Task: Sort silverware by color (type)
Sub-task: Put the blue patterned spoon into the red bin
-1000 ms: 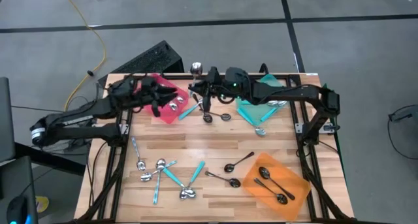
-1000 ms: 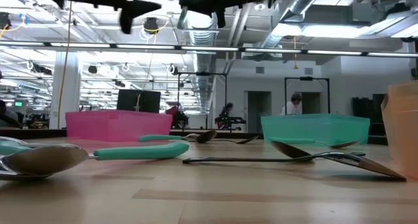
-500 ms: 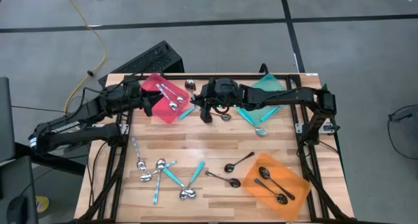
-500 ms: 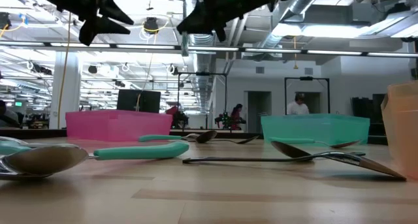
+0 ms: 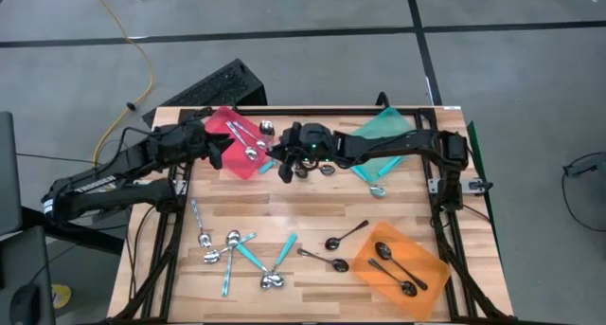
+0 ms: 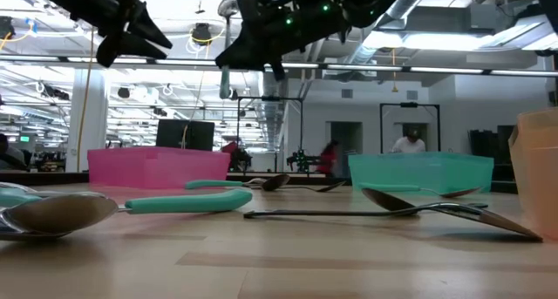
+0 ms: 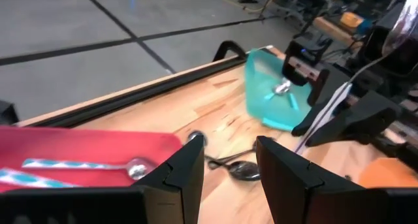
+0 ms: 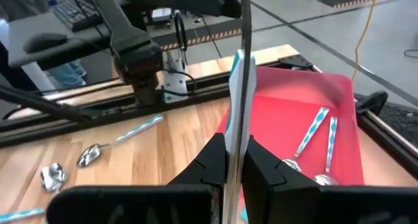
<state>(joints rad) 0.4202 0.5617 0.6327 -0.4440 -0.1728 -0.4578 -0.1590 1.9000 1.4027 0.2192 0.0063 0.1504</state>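
- High view: your right gripper pinches a spoon upright beside the red tray, likely for dropping in.
- Your left gripper, jaws spread and empty, waits over that tray.

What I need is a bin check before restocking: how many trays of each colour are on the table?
Red tray: 1
Teal tray: 1
Orange tray: 1
Total: 3
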